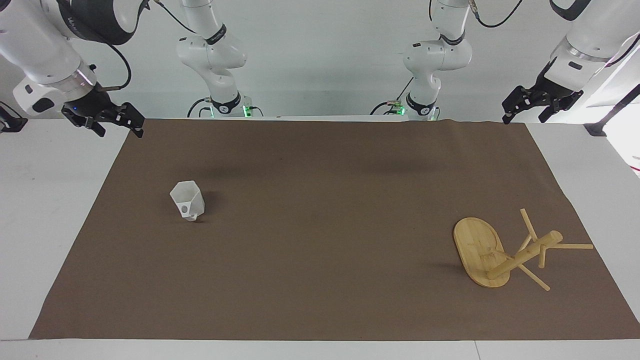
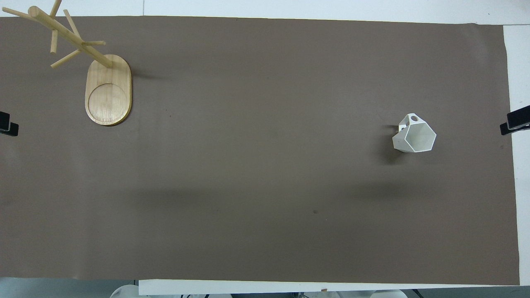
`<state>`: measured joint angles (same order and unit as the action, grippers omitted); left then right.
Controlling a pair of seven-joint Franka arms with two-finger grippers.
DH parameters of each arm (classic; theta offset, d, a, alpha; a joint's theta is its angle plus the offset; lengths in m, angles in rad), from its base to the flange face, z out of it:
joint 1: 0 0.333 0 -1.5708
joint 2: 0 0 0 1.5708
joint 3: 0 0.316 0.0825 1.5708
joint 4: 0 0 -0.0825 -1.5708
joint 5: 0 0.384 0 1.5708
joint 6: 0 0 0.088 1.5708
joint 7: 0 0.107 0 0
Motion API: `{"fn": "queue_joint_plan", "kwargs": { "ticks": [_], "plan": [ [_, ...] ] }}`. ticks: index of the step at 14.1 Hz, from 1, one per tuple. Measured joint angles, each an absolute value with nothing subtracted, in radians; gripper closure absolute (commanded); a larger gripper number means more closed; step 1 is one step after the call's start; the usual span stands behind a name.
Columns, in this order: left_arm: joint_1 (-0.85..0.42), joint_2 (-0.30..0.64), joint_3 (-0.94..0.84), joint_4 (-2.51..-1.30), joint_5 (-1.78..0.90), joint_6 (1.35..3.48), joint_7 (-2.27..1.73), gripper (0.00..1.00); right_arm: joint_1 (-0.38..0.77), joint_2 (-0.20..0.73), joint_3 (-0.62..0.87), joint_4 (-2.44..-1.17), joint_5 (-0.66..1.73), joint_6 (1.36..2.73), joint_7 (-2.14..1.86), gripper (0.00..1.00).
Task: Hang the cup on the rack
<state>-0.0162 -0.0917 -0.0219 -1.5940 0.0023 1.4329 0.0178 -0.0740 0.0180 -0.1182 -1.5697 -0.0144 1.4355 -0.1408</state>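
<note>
The white faceted cup (image 1: 187, 200) (image 2: 414, 134) stands mouth up on the brown mat toward the right arm's end, its squared handle on the side away from the robots. The bamboo rack (image 1: 481, 255) (image 2: 108, 89) stands upright on its oval base toward the left arm's end, farther from the robots than the cup, pegs bare. My right gripper (image 1: 121, 131) hangs open and empty over the mat's edge at its own end; only its tip (image 2: 515, 122) shows from overhead. My left gripper (image 1: 524, 119) (image 2: 8, 125) waits open and empty over the mat's other end.
The brown mat (image 1: 320, 250) covers most of the white table (image 1: 50, 200). A wide stretch of bare mat lies between the cup and the rack. The rack's pegs (image 1: 575, 246) reach out toward the mat's edge at the left arm's end.
</note>
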Motion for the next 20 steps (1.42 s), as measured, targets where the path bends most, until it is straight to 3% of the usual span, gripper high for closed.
{"fn": "queue_joint_plan", "kwargs": {
  "ticks": [9, 14, 17, 20],
  "plan": [
    [-0.016, -0.092, -0.022, -1.594, 0.002, 1.433, 0.018, 0.0, -0.095, 0.012, -0.118, -1.587, -0.014, 1.441, -0.25, 0.0],
    [-0.016, -0.092, -0.022, -1.594, 0.002, 1.432, 0.018, 0.0, -0.13, 0.01, -0.119, -1.599, 0.009, 1.507, -0.781, 0.0],
    [-0.016, -0.092, -0.022, -1.594, 0.002, 1.432, 0.018, 0.0, -0.192, 0.023, -0.118, -1.603, 0.19, 1.537, -1.174, 0.0],
    [-0.016, -0.092, -0.022, -1.594, 0.002, 1.432, 0.018, 0.0, -0.301, 0.103, -0.119, -1.607, 0.391, 1.536, -1.574, 0.0]
  ]
}}
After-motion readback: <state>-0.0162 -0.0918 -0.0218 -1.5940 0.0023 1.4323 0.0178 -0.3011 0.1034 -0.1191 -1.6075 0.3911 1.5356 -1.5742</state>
